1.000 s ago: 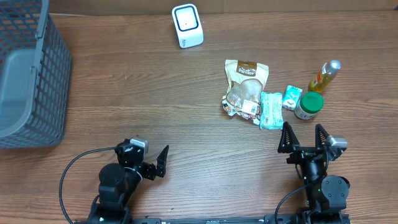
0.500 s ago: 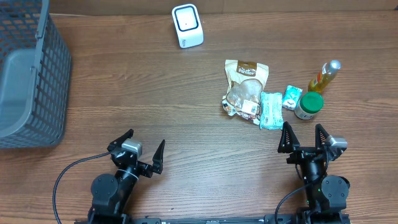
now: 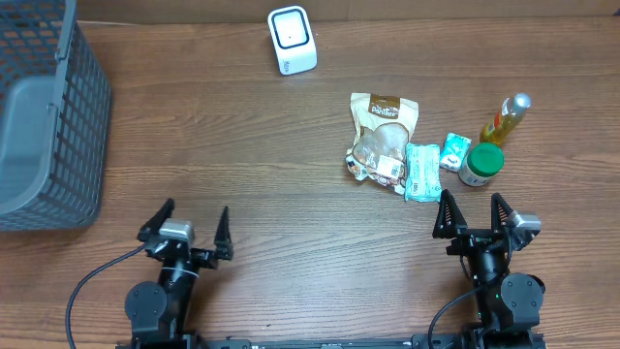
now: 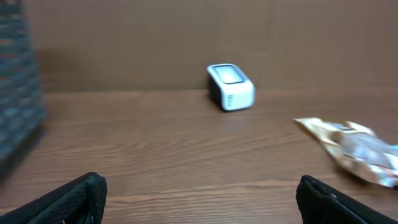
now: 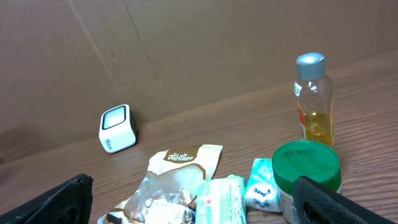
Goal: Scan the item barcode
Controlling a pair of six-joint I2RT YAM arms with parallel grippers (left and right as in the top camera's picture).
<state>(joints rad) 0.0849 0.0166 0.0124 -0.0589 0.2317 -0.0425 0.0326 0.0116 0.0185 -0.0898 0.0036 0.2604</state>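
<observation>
Two grippers hang well above the table at its near edge, both with jaws spread wide and nothing between them. The left gripper (image 3: 190,215) is well apart from everything. The right gripper (image 3: 471,202) is near a cluster of goods: a teal packet (image 3: 420,171), a smaller packet (image 3: 455,150), a jar (image 3: 481,163) with a green lid, and a slim bottle (image 3: 507,119) of yellow liquid. Touching the teal packet's left side lies a crinkled tan snack bag (image 3: 385,136) with a clear window. The white scanner (image 3: 292,40) stands at the far edge, well apart from them. A grey mesh basket (image 3: 58,145) fills the left corner.
</observation>
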